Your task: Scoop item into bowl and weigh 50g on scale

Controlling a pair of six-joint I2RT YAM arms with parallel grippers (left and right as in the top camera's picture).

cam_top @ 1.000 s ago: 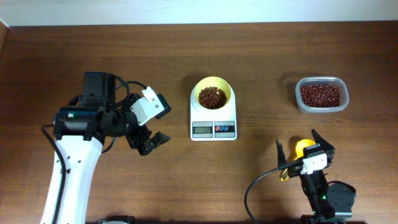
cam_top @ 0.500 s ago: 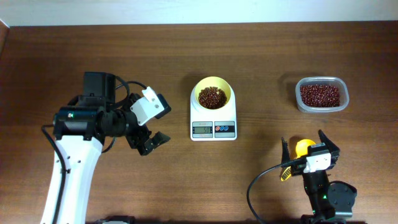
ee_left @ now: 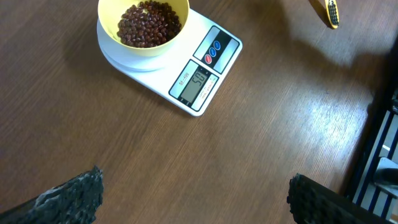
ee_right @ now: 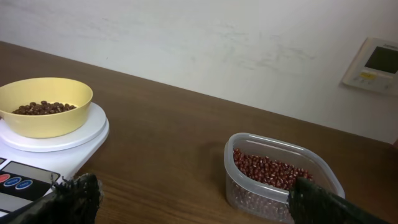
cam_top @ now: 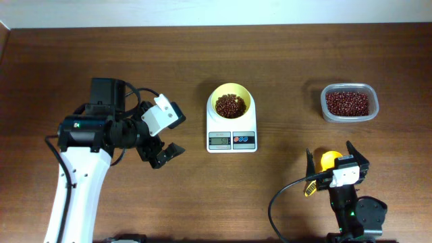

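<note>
Yellow bowl [cam_top: 231, 93] of beans [cam_top: 230, 104] sat on the scale [cam_top: 231, 140]; my left claw [cam_top: 164, 154] and right claw [cam_top: 329, 154] stood wide, empty. Weighing looked finished; next, confirm the display [ee_left: 198, 81].

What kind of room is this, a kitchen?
Probably not a real kitchen. It looks more like a robot test room. A white robot arm works at a wooden table, a scale holds a bowl of beans, and the plain wall carries a small control panel.
</note>
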